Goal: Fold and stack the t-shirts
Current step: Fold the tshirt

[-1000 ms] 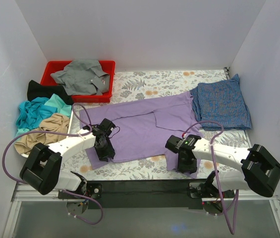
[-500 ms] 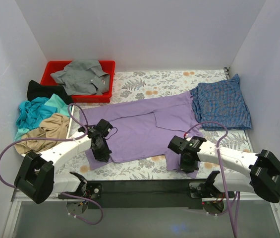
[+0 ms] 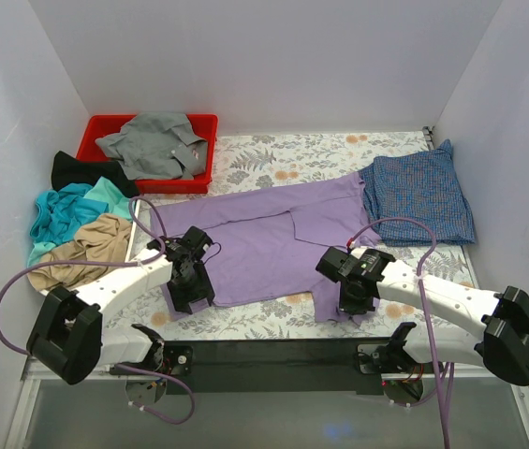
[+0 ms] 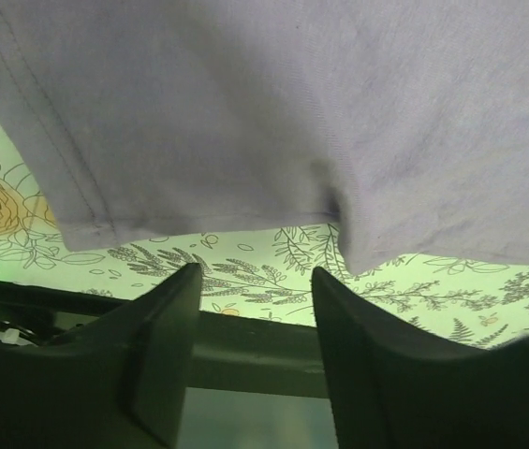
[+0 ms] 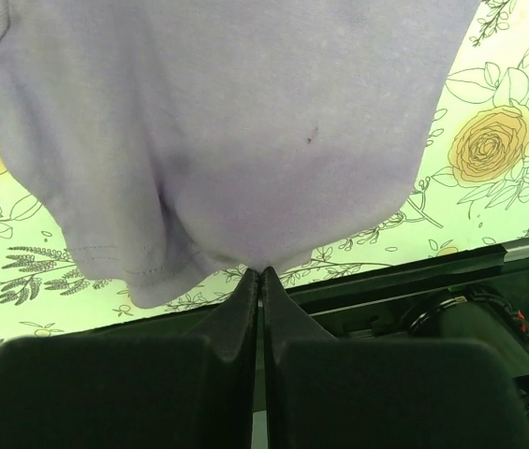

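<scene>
Wrist views reveal: right gripper (image 5: 261, 273) pinching lavender t-shirt (image 5: 217, 122); left gripper (image 4: 255, 274) parted.

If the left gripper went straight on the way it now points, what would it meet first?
Probably the near hem of the lavender t-shirt, just beyond the left gripper; the floral table cover beneath might come first, since depth is unclear.
</scene>
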You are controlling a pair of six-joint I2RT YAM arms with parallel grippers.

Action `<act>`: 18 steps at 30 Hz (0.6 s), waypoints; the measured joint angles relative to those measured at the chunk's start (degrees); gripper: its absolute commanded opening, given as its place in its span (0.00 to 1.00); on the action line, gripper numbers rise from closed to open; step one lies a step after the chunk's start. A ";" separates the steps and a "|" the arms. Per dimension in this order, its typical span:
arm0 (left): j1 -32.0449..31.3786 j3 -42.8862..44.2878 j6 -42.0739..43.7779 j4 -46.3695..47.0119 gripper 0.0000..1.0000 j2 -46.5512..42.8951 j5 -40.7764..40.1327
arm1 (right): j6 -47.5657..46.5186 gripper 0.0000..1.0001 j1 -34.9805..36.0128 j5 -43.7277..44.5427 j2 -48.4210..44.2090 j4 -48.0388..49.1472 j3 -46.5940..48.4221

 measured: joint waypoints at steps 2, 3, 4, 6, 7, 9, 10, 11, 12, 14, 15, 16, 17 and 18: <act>0.00 -0.09 -0.42 0.04 0.52 0.70 -0.15 | 0.00 0.01 -0.02 0.02 0.07 -0.20 0.00; 0.00 -0.09 -0.61 0.07 0.52 1.29 -0.35 | 0.00 0.01 0.00 0.04 0.07 -0.20 0.00; 0.00 -0.07 -0.83 0.04 0.51 2.14 -0.66 | 0.00 0.01 0.00 0.07 0.04 -0.20 0.00; 0.00 -0.07 -1.31 0.00 0.46 4.07 -1.31 | 0.00 0.01 -0.02 0.22 0.02 -0.20 0.02; 0.00 -0.04 -1.62 0.00 0.37 4.90 -1.75 | -0.04 0.01 0.00 0.39 0.00 -0.20 0.02; 0.00 0.13 -2.29 0.00 0.29 6.16 -2.73 | -0.28 0.01 0.00 0.68 -0.11 -0.28 0.15; 0.00 0.24 -2.40 0.04 0.26 6.78 -3.04 | -0.50 0.01 0.00 0.87 -0.15 -0.42 0.39; 0.00 0.26 -2.47 0.22 0.25 7.34 -3.26 | -0.83 0.01 0.00 1.07 -0.22 -0.39 0.68; 0.00 0.26 -2.64 0.37 0.24 7.98 -3.43 | -1.09 0.01 0.00 1.25 -0.28 -0.42 0.96; 0.02 0.46 -2.89 0.46 0.25 9.01 -3.54 | -1.49 0.01 -0.02 1.44 -0.37 -0.39 1.33; 0.04 0.68 -2.93 0.46 0.25 9.29 -3.56 | -1.60 0.01 -0.02 1.46 -0.37 -0.39 1.42; 0.07 0.81 -3.04 0.39 0.25 9.53 -3.56 | -1.77 0.01 -0.07 1.49 -0.37 -0.39 1.42; 0.07 0.98 -3.06 0.28 0.27 9.75 -3.56 | -2.01 0.01 -0.13 1.49 -0.37 -0.42 1.42; 0.07 1.07 -3.10 0.17 0.29 9.92 -3.61 | -2.23 0.01 -0.17 1.49 -0.37 -0.42 1.42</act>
